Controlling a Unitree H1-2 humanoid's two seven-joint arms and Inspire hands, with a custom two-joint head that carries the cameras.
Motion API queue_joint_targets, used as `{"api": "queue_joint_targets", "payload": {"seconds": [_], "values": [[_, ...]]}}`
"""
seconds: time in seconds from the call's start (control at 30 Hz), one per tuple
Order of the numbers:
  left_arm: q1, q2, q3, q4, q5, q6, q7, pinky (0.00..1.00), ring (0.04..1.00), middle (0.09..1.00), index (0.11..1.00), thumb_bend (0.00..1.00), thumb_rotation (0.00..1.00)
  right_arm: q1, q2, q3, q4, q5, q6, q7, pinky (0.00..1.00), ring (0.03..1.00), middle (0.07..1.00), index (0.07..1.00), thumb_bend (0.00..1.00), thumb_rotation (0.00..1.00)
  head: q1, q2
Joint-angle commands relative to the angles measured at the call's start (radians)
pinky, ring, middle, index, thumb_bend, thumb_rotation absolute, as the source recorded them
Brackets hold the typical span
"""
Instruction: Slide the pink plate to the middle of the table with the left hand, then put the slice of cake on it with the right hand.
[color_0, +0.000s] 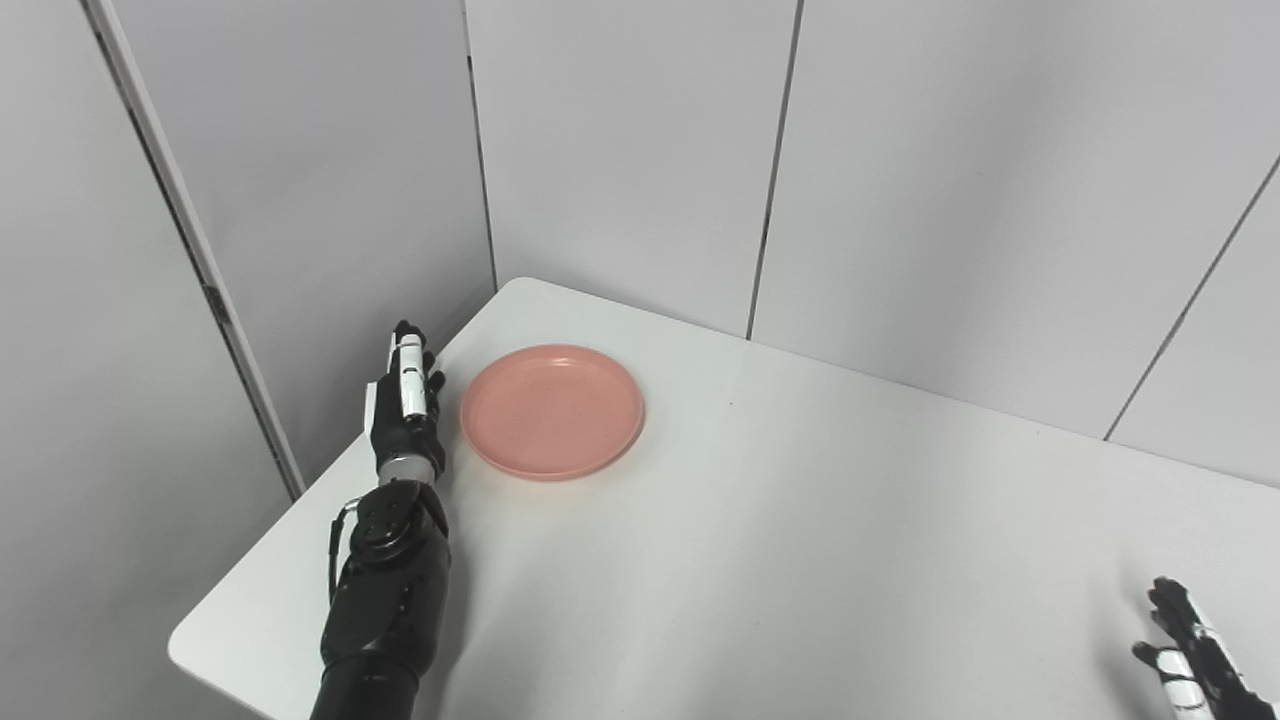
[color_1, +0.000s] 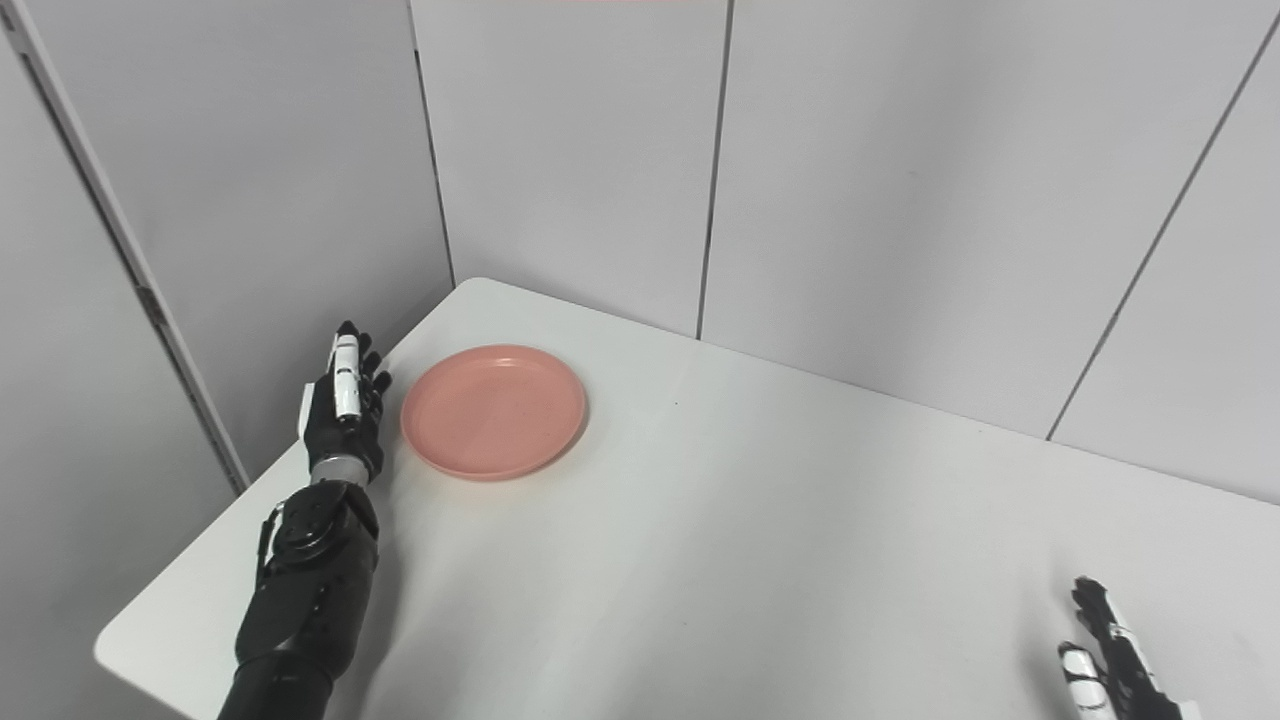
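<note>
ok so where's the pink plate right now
The pink plate lies flat near the table's far left corner, just right of the left robot hand, with a narrow gap between them.

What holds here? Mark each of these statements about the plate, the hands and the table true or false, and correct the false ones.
1. The pink plate is empty. True.
2. The left hand grips the plate's rim. False: it stands beside the plate at the table's left edge, fingers extended, with no grip on it.
3. The plate sits near the table's far left corner. True.
4. A slice of cake lies on the table beside the plate. False: no cake shows in either view.
5. The right hand holds something. False: it is low at the right, open and empty.
</note>
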Motion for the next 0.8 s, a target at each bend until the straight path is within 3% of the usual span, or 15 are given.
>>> {"api": "queue_joint_targets", "payload": {"seconds": [0.0,0.17,0.53,0.77], "values": [[-0.029,0.011,-0.018,0.015,-0.004,-0.002,-0.022,1.00,0.991,1.000,0.999,0.32,1.00,0.000,-0.008,-0.004,0.010,0.002,0.040,0.003,0.93,0.950,0.952,0.943,0.23,1.00,0.000,0.001],[-0.042,-0.012,-0.038,0.038,-0.011,0.022,-0.027,0.97,0.957,0.974,0.967,0.34,1.00,0.000,-0.014,0.003,0.013,-0.012,0.041,0.004,0.92,0.938,0.945,0.942,0.21,1.00,-0.013,0.003],[-0.049,-0.058,-0.146,0.076,-0.024,0.066,-0.112,0.96,0.965,0.986,0.983,0.33,1.00,0.005,-0.008,0.008,0.009,-0.028,0.037,-0.002,0.92,0.927,0.929,0.931,0.22,1.00,-0.042,0.016],[-0.043,-0.103,-0.221,0.074,0.002,0.080,-0.116,0.96,0.961,0.976,0.972,0.34,1.00,0.012,-0.005,0.011,-0.008,-0.034,0.047,-0.003,0.91,0.924,0.930,0.933,0.28,1.00,-0.064,0.028]]}}
